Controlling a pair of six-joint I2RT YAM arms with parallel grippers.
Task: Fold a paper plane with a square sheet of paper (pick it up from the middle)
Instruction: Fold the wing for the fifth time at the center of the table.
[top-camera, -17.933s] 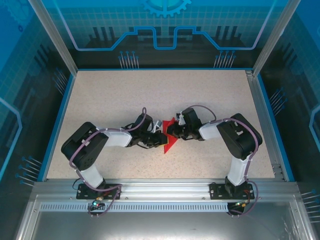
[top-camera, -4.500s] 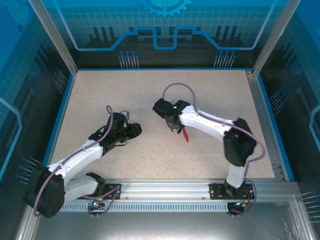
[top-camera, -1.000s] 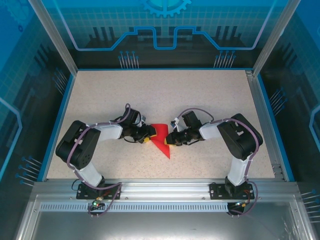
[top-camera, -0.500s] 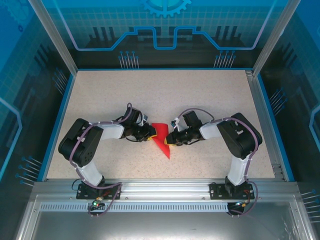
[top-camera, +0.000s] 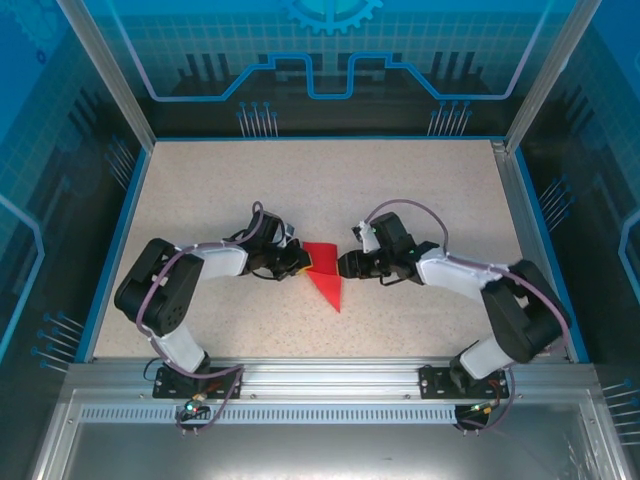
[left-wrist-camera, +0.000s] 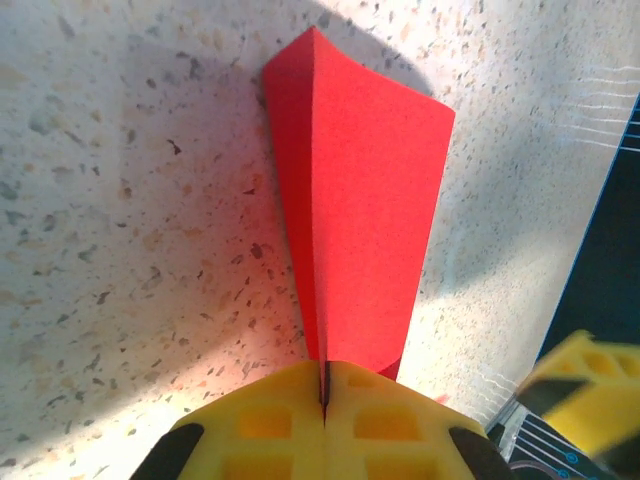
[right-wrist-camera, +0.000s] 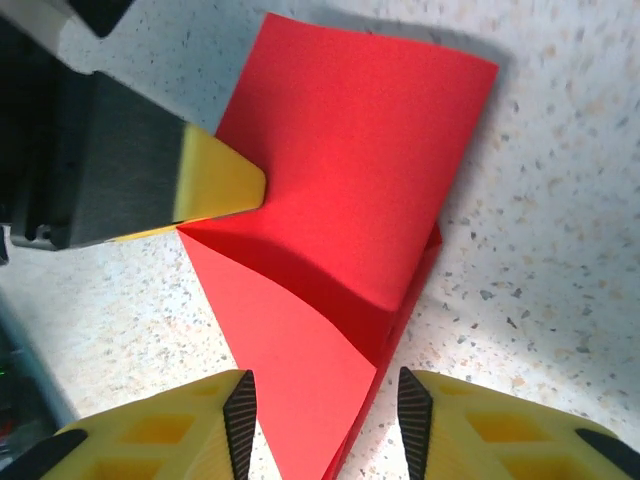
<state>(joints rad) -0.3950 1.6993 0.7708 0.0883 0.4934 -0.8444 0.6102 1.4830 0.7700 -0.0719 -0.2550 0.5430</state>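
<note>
On the left of the speckled desk (top-camera: 200, 190), the left claw (top-camera: 297, 263) is seen lying low, clenched on the left edge of the red sheet of paper (top-camera: 323, 276). In the left wrist view its yellow fingers (left-wrist-camera: 260, 435) are pressed together, with the paper's edge pinched in the seam between them. The sheet is found at the middle of the desk, folded to a tapering shape. Its narrow point is turned toward the arms' bases, and a raised crease runs along it. Just to its right, the right claw (top-camera: 346, 265) is held released. In the right wrist view its fingers (right-wrist-camera: 500, 440) are spread apart, with a corner of the paper lying in the gap between them. Whether either finger touches the paper cannot be told.
</note>
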